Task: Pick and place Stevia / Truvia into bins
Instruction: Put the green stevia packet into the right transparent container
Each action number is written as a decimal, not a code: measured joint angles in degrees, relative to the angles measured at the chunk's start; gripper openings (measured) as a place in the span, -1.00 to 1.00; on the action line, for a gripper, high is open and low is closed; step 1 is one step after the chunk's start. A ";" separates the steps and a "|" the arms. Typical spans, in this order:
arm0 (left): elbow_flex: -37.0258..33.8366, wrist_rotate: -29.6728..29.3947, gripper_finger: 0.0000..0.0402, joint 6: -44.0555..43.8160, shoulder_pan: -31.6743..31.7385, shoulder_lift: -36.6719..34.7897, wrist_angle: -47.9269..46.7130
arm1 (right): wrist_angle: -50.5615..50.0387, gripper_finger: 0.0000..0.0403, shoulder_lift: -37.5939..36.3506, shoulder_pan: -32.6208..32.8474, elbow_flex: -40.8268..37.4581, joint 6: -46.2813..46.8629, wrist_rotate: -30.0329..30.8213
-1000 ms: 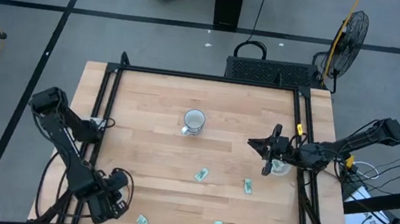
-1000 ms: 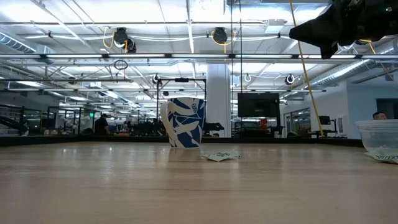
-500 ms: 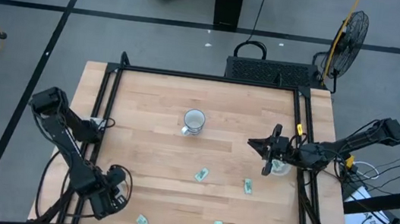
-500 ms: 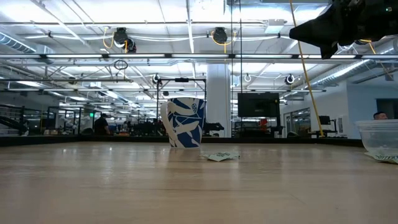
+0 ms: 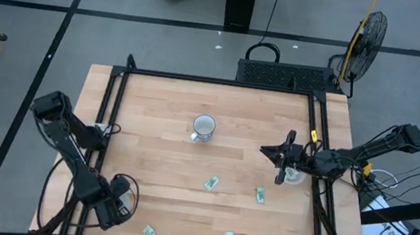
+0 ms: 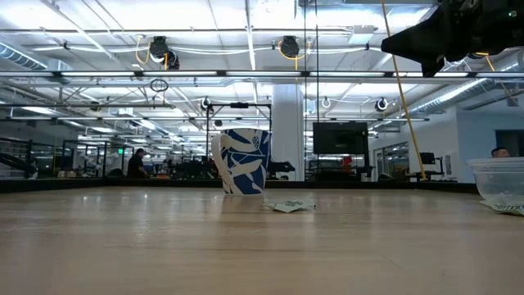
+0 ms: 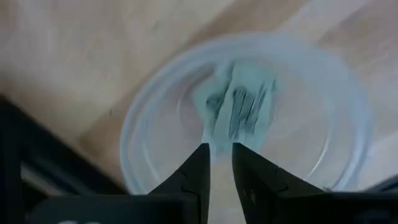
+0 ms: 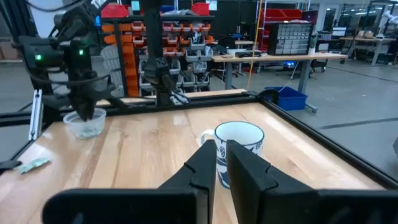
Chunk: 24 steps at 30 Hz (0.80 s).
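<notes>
Over the last second the left claw [image 7: 216,163] has parted its fingers slightly over the round clear plastic tub [image 7: 155,112] near the worktop's [image 5: 188,163] front left corner; a pale green paper sachet [image 7: 239,102] now lies inside, apparently just released. That arm points steeply down. The right claw [image 5: 281,173], fingers narrow and empty, hangs beside the other clear tub [image 5: 294,176] right of the white mug [image 5: 204,126]; loose sachets [image 5: 211,183] remain in front of it
</notes>
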 joint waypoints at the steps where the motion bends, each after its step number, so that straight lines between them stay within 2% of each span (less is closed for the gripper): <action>1: 0.00 0.76 -0.69 0.00 0.19 -0.28 0.00 | -0.33 -0.85 0.00 -0.04 0.00 -0.44 -0.93; 4: 0.00 0.14 -0.76 0.06 0.85 -1.84 -0.08 | -0.38 -0.79 0.02 -0.06 0.00 -1.99 -3.47; 10: 0.28 -11.45 -0.86 2.67 2.29 -10.13 -0.20 | -0.24 -0.54 0.17 -0.06 0.00 -2.66 -8.78; 13: 0.35 -20.73 -0.91 7.73 3.00 -15.14 -0.22 | -0.29 -0.38 1.10 -0.09 0.28 -2.68 -11.34; 16: 0.35 -32.76 -0.96 15.74 3.86 -19.05 -0.17 | -1.54 -0.27 3.08 -0.09 0.85 -2.68 -13.13; 20: 0.35 -49.01 -0.97 23.64 5.53 -21.72 -0.16 | -9.81 -0.20 6.41 -1.17 2.15 -1.39 -13.01; 22: 0.35 -53.93 -0.93 26.90 6.69 -22.16 -0.15 | -14.98 -0.20 8.15 -2.39 3.25 1.60 -13.69; 24: 0.35 -55.25 -0.88 30.05 8.12 -22.08 -0.17 | -19.37 -0.20 10.53 -3.81 4.27 4.78 -17.63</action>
